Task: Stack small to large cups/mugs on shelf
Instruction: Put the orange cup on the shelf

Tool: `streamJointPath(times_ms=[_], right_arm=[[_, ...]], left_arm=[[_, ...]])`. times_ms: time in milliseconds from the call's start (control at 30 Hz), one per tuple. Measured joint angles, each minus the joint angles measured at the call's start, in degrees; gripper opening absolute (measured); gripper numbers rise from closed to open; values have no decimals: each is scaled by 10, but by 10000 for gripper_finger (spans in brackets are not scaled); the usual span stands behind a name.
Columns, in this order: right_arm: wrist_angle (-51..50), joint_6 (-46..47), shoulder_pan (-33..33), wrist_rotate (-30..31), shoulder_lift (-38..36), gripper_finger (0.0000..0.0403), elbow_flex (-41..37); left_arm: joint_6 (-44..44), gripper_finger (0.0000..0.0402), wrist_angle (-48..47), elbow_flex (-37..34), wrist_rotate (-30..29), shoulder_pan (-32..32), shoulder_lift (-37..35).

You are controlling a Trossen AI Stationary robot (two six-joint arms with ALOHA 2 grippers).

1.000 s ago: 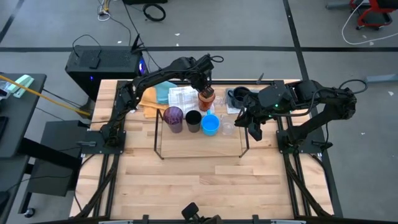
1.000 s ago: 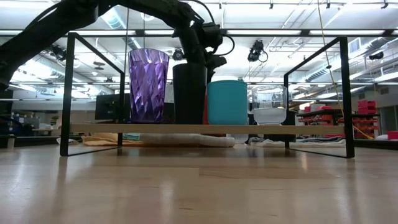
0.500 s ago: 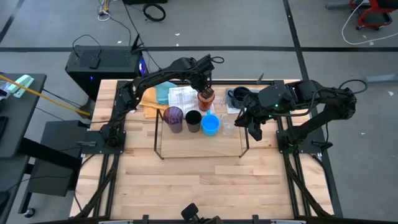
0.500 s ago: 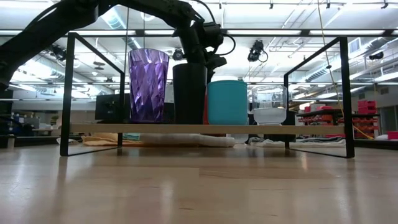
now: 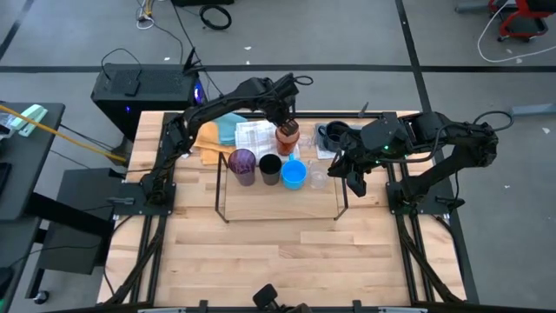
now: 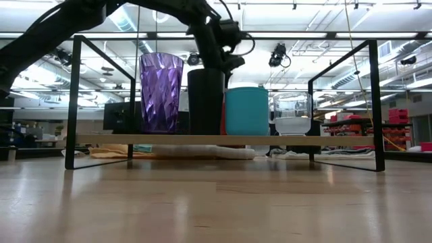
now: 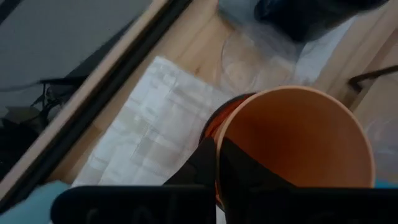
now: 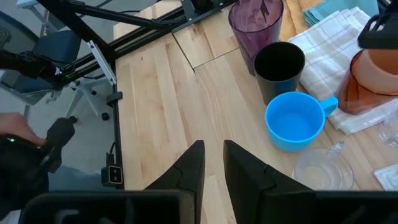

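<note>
Standing in a row on the shelf (image 5: 228, 214): one purple cup (image 5: 242, 163), one black cup (image 5: 270, 167), one blue cup (image 5: 294, 174), one clear glass (image 5: 319, 179). Left gripper (image 5: 284, 124) clamping one orange cup (image 5: 287, 136) behind them; right gripper (image 5: 355, 184) slightly apart, holding nothing, beside the shelf.

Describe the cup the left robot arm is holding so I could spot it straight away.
Find the black-framed wooden shelf across the middle of the wooden table, with a purple, a black and a blue cup in a row on it. Just behind that row, over a white checked cloth, the left gripper pinches the rim of an orange cup, the orange one that isn't see-through.
</note>
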Motion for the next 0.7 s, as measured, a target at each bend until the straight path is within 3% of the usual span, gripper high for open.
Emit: streamJointPath(times_ms=[200,700], right_arm=[[0,0,0,0,0,67,0],[-2,4,0,0,0,66,0]], left_arm=[[7,9,-15,58,0,0,0],[24,9,-68,54,-26,0,-9]])
